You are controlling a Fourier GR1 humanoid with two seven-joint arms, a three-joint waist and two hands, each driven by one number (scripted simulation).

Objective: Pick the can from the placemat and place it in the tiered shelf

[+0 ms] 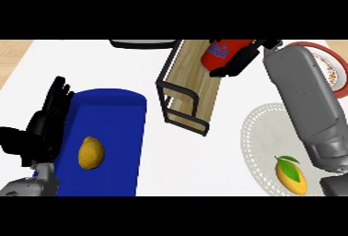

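Note:
A red can point(221, 51) with blue and white lettering hangs tilted over the far end of the wooden tiered shelf point(194, 87), which has a black wire frame. My right hand point(243, 59) is curled round the can, its grey forearm stretching up from the lower right. The blue tray point(108, 138) lies at the left and carries only a yellow lemon point(91, 152). My left hand point(48, 115) rests open at the left edge, fingers up, beside the tray.
A white lace doily point(265, 143) at the right holds a mango point(291, 174) with a green leaf. A red-rimmed plate point(333, 64) sits at the far right. A dark round object point(139, 44) shows at the top edge.

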